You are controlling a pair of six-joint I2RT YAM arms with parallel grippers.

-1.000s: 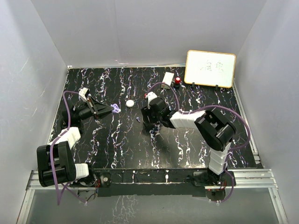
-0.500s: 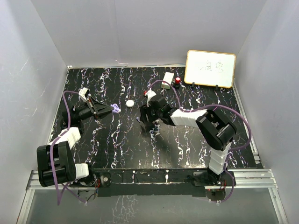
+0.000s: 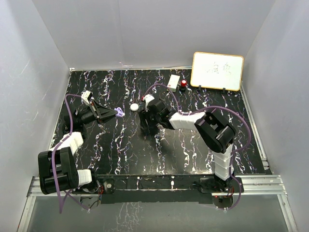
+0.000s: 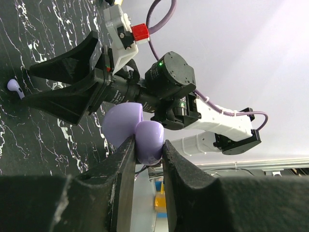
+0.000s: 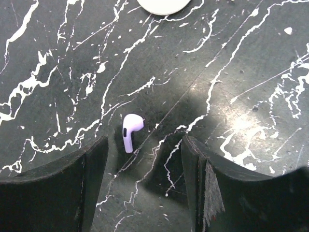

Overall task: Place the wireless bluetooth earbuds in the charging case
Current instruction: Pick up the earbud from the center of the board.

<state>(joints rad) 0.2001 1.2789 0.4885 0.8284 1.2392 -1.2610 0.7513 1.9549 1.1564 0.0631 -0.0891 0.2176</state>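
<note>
A purple earbud [image 5: 130, 129] lies on the black marbled table, its stem pointing toward me. My right gripper [image 5: 144, 152] hangs over it, open, with a finger on each side; the earbud is nearer the left finger [image 5: 94, 164] and touches neither. In the top view the right gripper [image 3: 144, 125] covers the earbud. My left gripper [image 4: 147, 145] is shut on the open purple charging case [image 4: 145, 135] and holds it above the table left of centre [image 3: 116, 112]. The left wrist view shows the same earbud [image 4: 14, 87] below the right gripper's fingers [image 4: 63, 92].
A white round case [image 3: 134, 107] lies between the two grippers, and its edge shows at the top of the right wrist view [image 5: 164, 4]. At the back right are a white box [image 3: 174, 81], a red knob [image 3: 184, 84] and a small whiteboard [image 3: 217, 71].
My right arm has swung left and its gripper now stands over the purple earbud. The left arm with the case has not moved.
</note>
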